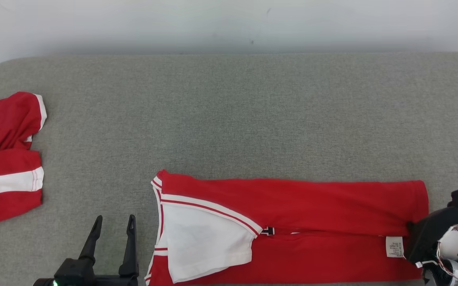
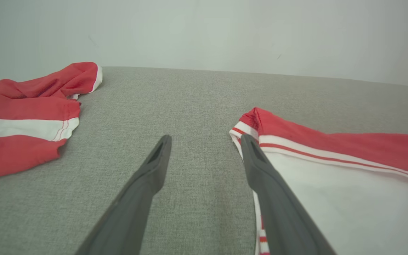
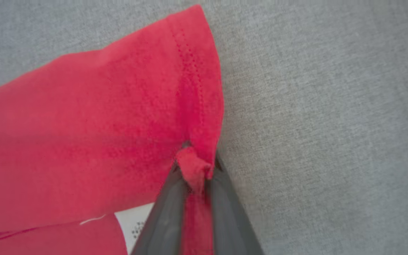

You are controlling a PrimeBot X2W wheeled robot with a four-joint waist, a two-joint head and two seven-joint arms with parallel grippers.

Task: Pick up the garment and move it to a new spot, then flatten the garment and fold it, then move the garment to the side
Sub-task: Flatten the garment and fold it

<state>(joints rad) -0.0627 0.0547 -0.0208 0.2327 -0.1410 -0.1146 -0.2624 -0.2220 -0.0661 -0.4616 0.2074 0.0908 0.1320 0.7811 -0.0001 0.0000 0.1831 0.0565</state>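
A grey padded surface (image 1: 229, 119) against a pale wall (image 1: 229, 24) carries the folded red garment (image 1: 312, 206) at its near edge. Left wrist view: the left gripper (image 2: 205, 138) gapes wide, empty, beside the garment. Right wrist view: the right gripper (image 3: 195, 166) pinches the garment's hem corner.

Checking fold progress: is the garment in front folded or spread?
Partly folded: the red garment has its far edge turned over to a middle line, inside label showing.
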